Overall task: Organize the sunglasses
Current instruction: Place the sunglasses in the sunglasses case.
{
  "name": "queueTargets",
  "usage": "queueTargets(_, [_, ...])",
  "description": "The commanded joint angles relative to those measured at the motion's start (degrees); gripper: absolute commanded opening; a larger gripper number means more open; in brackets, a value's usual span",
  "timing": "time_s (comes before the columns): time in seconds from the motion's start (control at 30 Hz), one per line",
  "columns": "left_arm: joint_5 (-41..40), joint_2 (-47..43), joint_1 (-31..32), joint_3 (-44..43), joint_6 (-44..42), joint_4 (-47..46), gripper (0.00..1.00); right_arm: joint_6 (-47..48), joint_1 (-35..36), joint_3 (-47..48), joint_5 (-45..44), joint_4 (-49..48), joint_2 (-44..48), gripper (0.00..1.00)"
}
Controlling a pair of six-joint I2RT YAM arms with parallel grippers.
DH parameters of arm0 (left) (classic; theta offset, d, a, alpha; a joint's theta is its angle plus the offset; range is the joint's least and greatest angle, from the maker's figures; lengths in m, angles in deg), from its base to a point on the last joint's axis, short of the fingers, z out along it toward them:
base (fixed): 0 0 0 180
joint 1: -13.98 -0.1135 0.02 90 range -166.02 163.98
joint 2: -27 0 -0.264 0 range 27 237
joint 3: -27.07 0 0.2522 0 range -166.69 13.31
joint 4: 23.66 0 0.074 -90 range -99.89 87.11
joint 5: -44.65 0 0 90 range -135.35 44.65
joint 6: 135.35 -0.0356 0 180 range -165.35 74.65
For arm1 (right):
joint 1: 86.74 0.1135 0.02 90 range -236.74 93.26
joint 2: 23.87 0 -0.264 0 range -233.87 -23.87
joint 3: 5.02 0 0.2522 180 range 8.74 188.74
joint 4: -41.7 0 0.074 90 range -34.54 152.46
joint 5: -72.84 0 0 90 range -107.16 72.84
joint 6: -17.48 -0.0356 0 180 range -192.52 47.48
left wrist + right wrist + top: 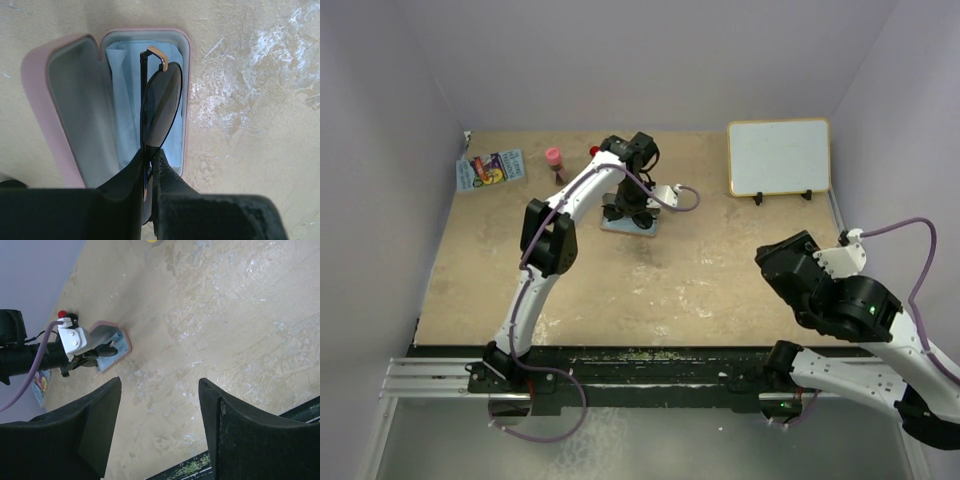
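The sunglasses (pixel 161 107) stand edge-on over the open case (pixel 45 115) and its cloth (pixel 122 100), their near end lost between the fingers of the left gripper (pixel 150 161), which clamps them; contact with the cloth cannot be judged. From above, the left arm (pixel 545 240) hides only their middle. The right gripper (pixel 159 387), jaws apart, hangs well away over the table (pixel 225 315).

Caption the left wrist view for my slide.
Left end effector holds sunglasses edge-on over the open pink case, cloth inside.

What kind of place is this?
Probably a robotics lab test bench: left arm and right arm bolted to a rail, plain walls boxing in a worn tabletop, a small whiteboard at the back.
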Motion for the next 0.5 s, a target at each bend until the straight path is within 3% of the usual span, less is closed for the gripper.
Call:
queueTargets(0.0, [3.36,0.37,-0.28,-3.29,-0.14,-0.27,0.03,-2.79,0.15,1.07,-4.26,0.91,0.47,0.68])
queueTargets(0.47, [4.99,4.81,-2.14,-4.52,6.19,-2.34,0.04,-2.74,0.15,1.59,-3.67,0.14,-3.06,0.69])
